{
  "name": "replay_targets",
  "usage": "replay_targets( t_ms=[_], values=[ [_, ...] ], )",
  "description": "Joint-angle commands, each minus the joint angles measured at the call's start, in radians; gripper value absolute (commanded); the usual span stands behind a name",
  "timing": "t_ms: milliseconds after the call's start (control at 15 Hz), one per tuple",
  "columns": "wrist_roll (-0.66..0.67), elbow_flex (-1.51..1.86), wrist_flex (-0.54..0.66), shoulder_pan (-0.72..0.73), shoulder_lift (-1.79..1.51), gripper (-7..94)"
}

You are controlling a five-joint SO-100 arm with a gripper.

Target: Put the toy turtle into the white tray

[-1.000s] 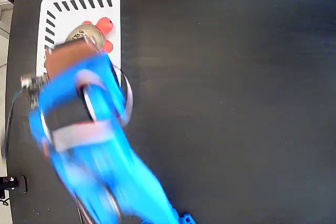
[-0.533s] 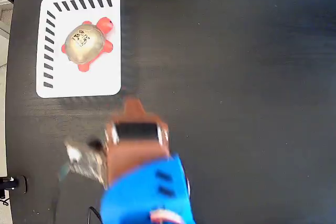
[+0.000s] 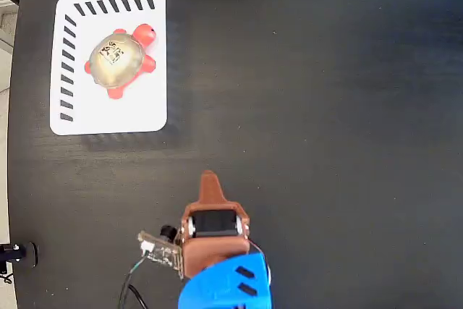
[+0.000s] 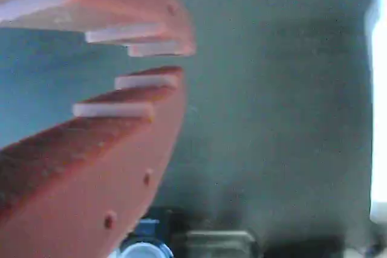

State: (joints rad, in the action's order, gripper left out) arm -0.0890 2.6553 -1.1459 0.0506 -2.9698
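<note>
One gripper [image 3: 209, 179] was observed, its orange fingers [image 4: 151, 83] nearly closed with only a thin gap, holding nothing, well clear of the one white tray [image 3: 145, 110]. One toy turtle [image 3: 119, 58] lay inside that tray, toward its slotted end.

blue arm [image 3: 224, 287] cut by bottom edge, wrist view blurred
</note>
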Motion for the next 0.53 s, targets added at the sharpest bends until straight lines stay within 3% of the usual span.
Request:
replay_targets(
  t_ms=[0, 467],
  values=[
    [0.006, 0.092, 0.028, -0.008, -0.104, -3],
    [0.017, 0.230, -0.107, -0.003, -0.279, -3]
  ],
)
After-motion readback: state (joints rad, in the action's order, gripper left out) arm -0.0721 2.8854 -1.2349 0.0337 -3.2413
